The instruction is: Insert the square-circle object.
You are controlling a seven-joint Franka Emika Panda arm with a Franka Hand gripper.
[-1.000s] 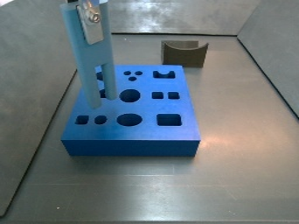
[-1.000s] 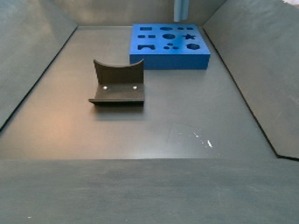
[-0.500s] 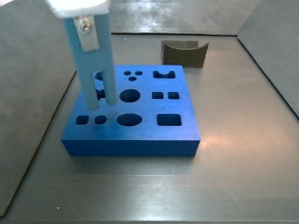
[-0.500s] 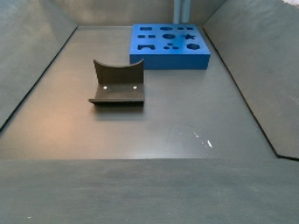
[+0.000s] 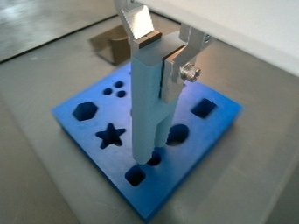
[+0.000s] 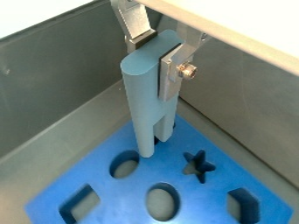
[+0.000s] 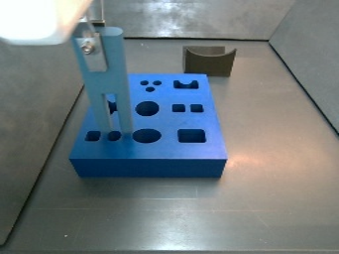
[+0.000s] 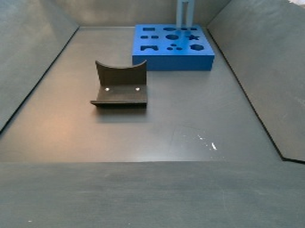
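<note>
In a wrist view, the tool (image 5: 163, 48) was clenched on the upper part of the square-circle object (image 5: 149, 114), a smooth, matte light-blue bar with flat faces. The bar stood upright, and its lower end reached a hole in the blue block (image 5: 93, 131), a flat darker-blue slab with a star hole, a hexagon hole and round holes. A dark grey curved piece (image 5: 114, 44) lay behind the block.

In the other wrist picture, the silver fingers (image 6: 138, 22) pressed the square-circle object (image 6: 149, 96) from two sides. Its top was rounded and its lower end was split into two legs that met the blue block (image 6: 117, 188).

In a side view, the square-circle object (image 7: 101, 84) stood vertical at the block's (image 7: 153, 149) far left side, with the tool (image 7: 87, 40) at its top, partly washed out. The curved piece (image 7: 209, 59) rested on the dull metallic tabletop (image 7: 265, 198).

In the last side picture, only a thin strip of the bar (image 8: 184, 12) showed above the block (image 8: 173, 46); the curved piece (image 8: 120, 85) lay well apart.
</note>
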